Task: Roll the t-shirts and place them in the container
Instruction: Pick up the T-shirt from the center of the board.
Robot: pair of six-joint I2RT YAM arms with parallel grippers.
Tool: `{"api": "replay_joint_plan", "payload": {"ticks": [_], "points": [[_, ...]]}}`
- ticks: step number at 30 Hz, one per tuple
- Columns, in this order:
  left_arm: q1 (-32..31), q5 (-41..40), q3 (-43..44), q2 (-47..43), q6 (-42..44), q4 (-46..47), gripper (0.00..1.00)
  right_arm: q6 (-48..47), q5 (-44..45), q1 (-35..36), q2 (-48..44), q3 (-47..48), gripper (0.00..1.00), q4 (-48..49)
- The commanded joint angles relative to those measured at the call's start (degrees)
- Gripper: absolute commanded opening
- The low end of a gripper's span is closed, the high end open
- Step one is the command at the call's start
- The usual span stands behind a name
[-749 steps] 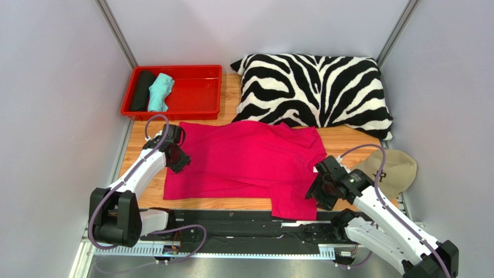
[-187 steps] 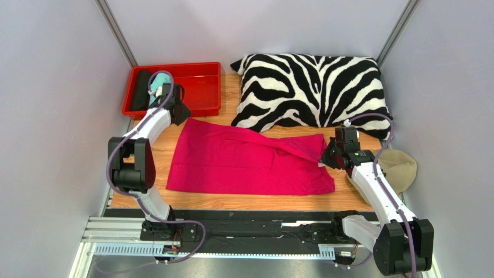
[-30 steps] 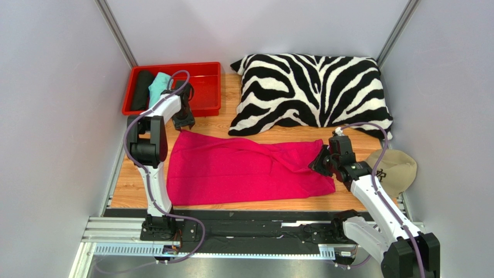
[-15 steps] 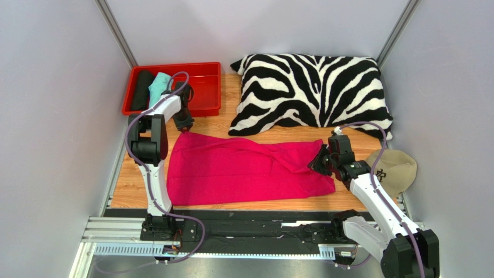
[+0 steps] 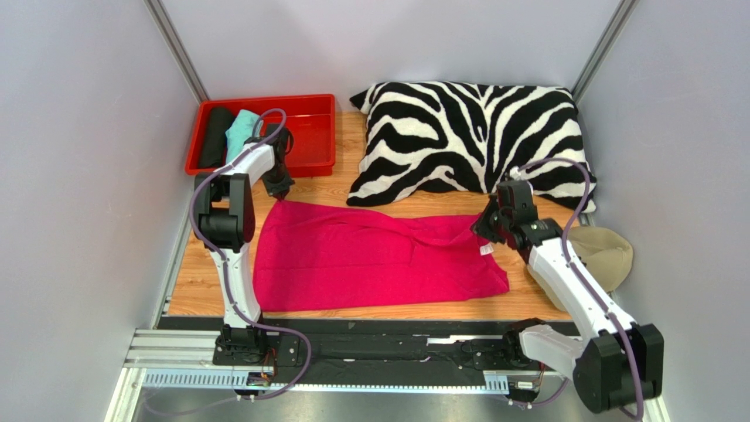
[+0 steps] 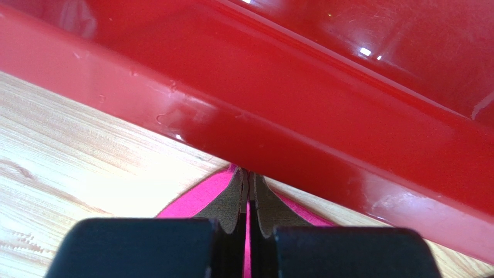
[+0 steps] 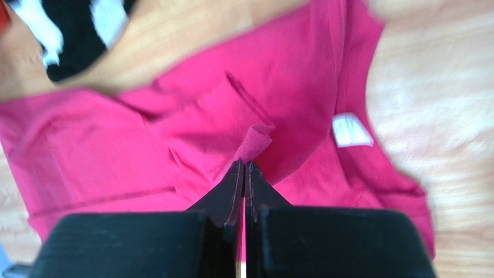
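Your left end effector (image 6: 248,191) and right end effector (image 7: 244,168) each pinch the far edge of the limp, light t-shirt (image 5: 370,259); expect sagging, so grip hems.

Two arms, left arm (image 5: 236,281) at frame left, right arm (image 5: 563,272) at lower right, white link shells, black joint housings, lilac cables (image 5: 584,198) looping alongside, dark tapered fingers (image 6: 232,200), black blocky finger mounts

Red tray (image 5: 310,134), zebra pillow (image 5: 475,136) and beige cap (image 5: 609,250) rest on the wooden table (image 5: 201,283).
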Motion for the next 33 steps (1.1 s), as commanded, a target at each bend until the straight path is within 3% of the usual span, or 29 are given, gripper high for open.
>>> {"api": "replay_joint_plan", "payload": {"ticks": [1,13,24,33], "points": [[0.5,-0.1,0.7,-5.9,-1.1,2.1,0.00,-2.5,7.4,-2.0,6.8,10.9,0.00,1.6],[1.2,1.2,0.6,-9.6,-2.4,5.0,0.00,-5.8,10.6,-6.1,23.2,28.4,0.00,2.7],[3.1,4.2,-2.1,-12.8,-3.9,7.4,0.00,-7.3,11.2,-6.9,23.6,33.3,0.00,1.3],[5.4,5.5,-6.4,-15.5,-4.5,8.9,0.00,-7.0,10.1,-7.3,20.5,28.8,0.00,0.8]]}}
